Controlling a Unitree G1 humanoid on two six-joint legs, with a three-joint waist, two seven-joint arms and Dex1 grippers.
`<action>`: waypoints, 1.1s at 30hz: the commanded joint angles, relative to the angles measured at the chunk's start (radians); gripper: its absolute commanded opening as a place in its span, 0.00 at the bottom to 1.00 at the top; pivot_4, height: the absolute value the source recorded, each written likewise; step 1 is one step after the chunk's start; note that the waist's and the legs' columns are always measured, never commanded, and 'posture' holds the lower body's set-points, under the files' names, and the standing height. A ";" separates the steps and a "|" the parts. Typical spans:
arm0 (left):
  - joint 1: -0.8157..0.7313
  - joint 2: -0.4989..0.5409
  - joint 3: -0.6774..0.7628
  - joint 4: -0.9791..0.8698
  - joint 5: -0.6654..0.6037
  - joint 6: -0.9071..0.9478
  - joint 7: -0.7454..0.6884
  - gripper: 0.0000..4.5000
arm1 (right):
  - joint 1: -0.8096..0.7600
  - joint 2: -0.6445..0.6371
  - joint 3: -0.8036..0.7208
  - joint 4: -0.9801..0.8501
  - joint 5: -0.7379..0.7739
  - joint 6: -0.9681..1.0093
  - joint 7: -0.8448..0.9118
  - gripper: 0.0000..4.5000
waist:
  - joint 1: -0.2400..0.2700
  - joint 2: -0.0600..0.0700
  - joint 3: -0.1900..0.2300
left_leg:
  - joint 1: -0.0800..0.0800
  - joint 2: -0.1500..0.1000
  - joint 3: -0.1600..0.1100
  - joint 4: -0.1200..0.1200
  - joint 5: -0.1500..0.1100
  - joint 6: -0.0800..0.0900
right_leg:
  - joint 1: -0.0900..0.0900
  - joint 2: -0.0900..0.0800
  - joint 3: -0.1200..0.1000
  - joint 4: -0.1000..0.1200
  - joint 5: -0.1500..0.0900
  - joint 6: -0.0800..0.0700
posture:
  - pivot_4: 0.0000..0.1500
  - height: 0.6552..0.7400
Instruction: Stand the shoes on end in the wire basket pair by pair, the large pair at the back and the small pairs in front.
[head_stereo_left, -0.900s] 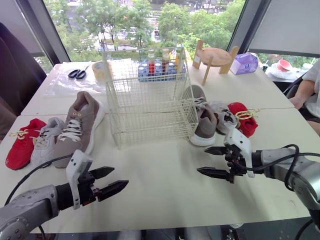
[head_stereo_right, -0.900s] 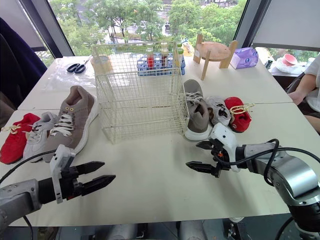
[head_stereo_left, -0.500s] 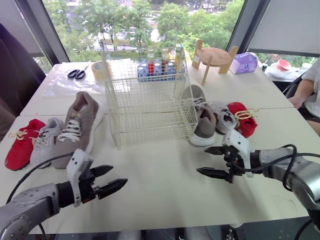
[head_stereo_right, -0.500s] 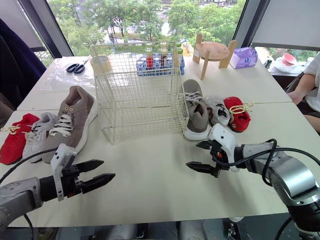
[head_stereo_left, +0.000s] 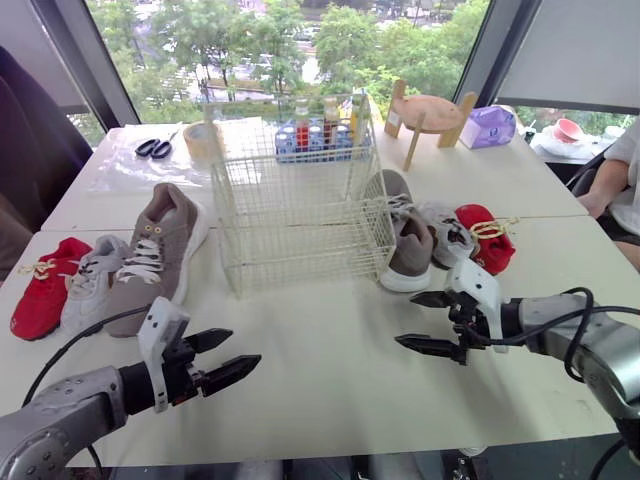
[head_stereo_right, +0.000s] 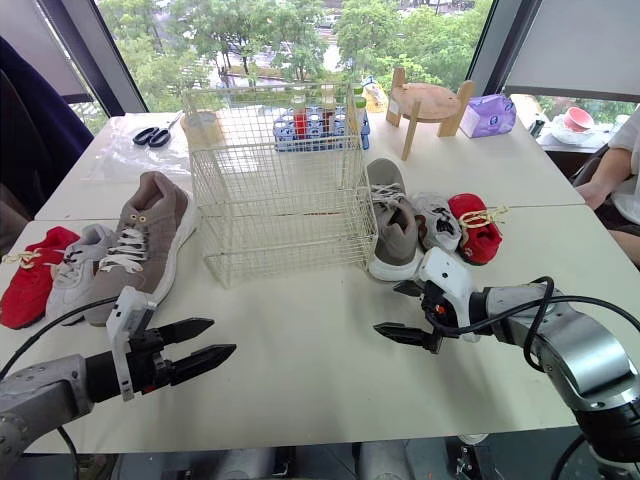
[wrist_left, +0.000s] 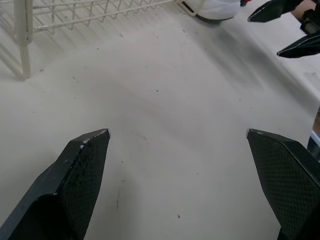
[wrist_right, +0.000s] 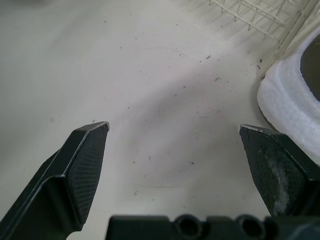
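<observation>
A white wire basket (head_stereo_left: 300, 205) stands empty at the middle of the table. To its left lie a large taupe sneaker (head_stereo_left: 152, 252), a small grey shoe (head_stereo_left: 88, 282) and a small red shoe (head_stereo_left: 43, 285). On its right lie the other taupe sneaker (head_stereo_left: 405, 240), a small grey shoe (head_stereo_left: 445, 232) and a red shoe (head_stereo_left: 487, 236). My left gripper (head_stereo_left: 232, 352) hovers open over bare table near the front left. My right gripper (head_stereo_left: 423, 320) is open too, just in front of the right taupe sneaker (wrist_right: 295, 115), holding nothing.
Behind the basket stand a blue crate of bottles (head_stereo_left: 315, 135), a wooden stand (head_stereo_left: 430, 112), a purple tissue pack (head_stereo_left: 488, 126), scissors (head_stereo_left: 155, 148) and a tape roll (head_stereo_left: 203, 142). A person's arm (head_stereo_left: 612, 185) rests at the far right edge.
My left gripper has crept slightly forward and to the right over the table. The right gripper has stayed almost still, both open throughout.
</observation>
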 joint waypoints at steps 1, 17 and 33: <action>-0.017 0.019 -0.019 -0.014 0.033 -0.013 -0.011 1.00 | -0.060 -0.059 -0.026 -0.019 0.036 0.027 0.061 0.99 | -0.001 0.000 0.000 | 0.000 0.000 0.000 0.000 0.000 0.000 | 0.000 0.000 0.000 0.000 0.000 0.000 | 1.00 1.00; -0.388 0.303 0.087 -0.014 -0.256 0.121 -0.133 1.00 | -0.915 0.025 0.472 0.261 -0.214 -0.028 0.324 0.99 | -0.020 0.002 0.002 | -0.011 0.000 0.001 -0.001 0.000 0.000 | -0.012 0.002 0.001 0.001 0.003 0.005 | 1.00 1.00; -0.324 0.121 -0.037 -0.053 -0.145 0.048 -0.013 1.00 | -0.907 0.103 0.580 0.318 -0.440 -0.101 0.437 0.01 | -0.023 0.002 0.002 | -0.010 -0.002 0.000 0.001 0.001 -0.001 | -0.011 0.001 0.000 0.005 0.004 0.007 | 1.00 1.00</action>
